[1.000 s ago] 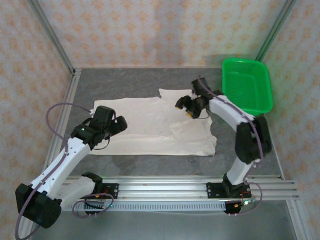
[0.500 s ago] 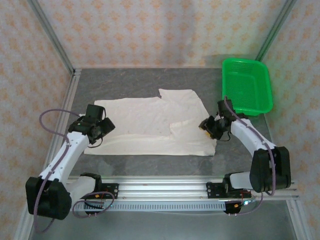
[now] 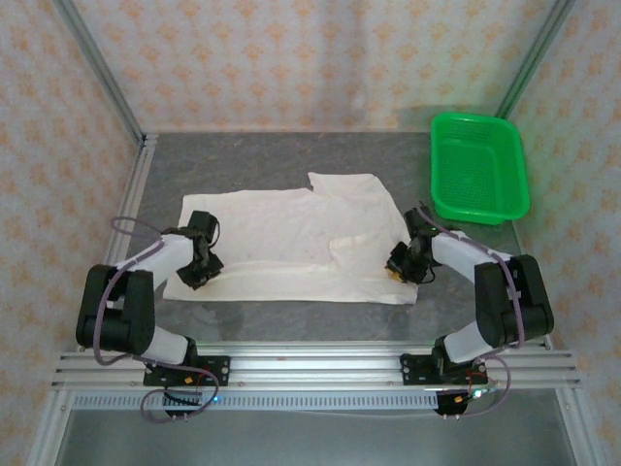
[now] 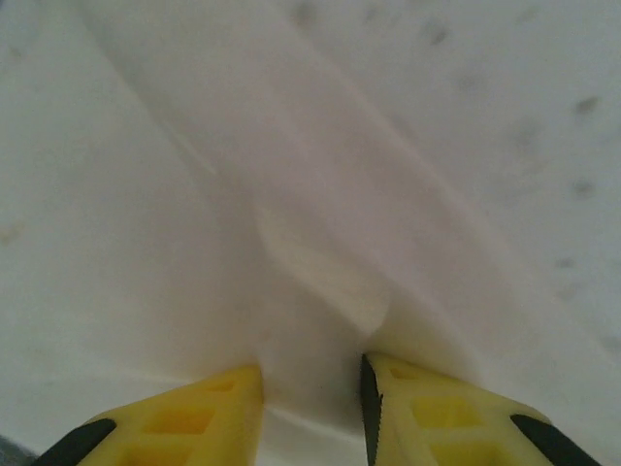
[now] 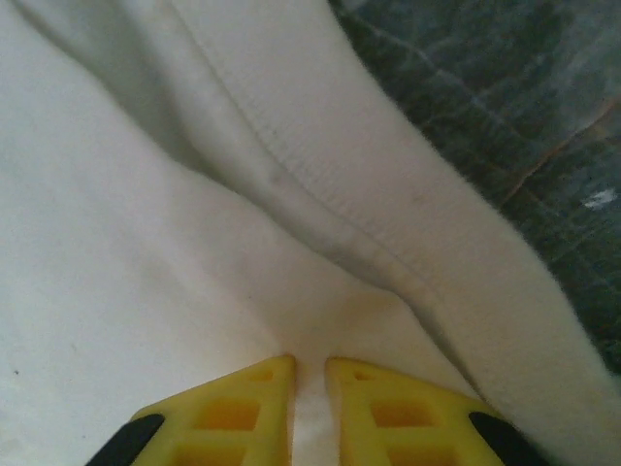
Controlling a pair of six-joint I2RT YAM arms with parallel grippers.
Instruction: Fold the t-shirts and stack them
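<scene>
The off-white t-shirt [image 3: 291, 238] lies spread flat on the grey table, plain face up, with a fold across its right part. My left gripper [image 3: 200, 266] is down on the shirt's left edge near the front corner. In the left wrist view its yellow fingers [image 4: 233, 408] are still apart, closing over a raised pucker of cloth [image 4: 320, 291]. My right gripper [image 3: 400, 266] sits on the shirt's right edge near the front corner. In the right wrist view its fingers [image 5: 262, 398] stand almost together with a thin strip of cloth between them, beside a hemmed edge [image 5: 388, 214].
A green plastic basket [image 3: 505, 194] stands at the back right, clear of the shirt. Bare grey table [image 3: 291, 155] runs behind the shirt, and metal frame posts rise at both back corners. The arm rail [image 3: 310, 364] crosses the near edge.
Both arms have dropped outward and toward the front, onto the shirt's left and right edges. Both sets of jaws have narrowed from wide over the cloth.
</scene>
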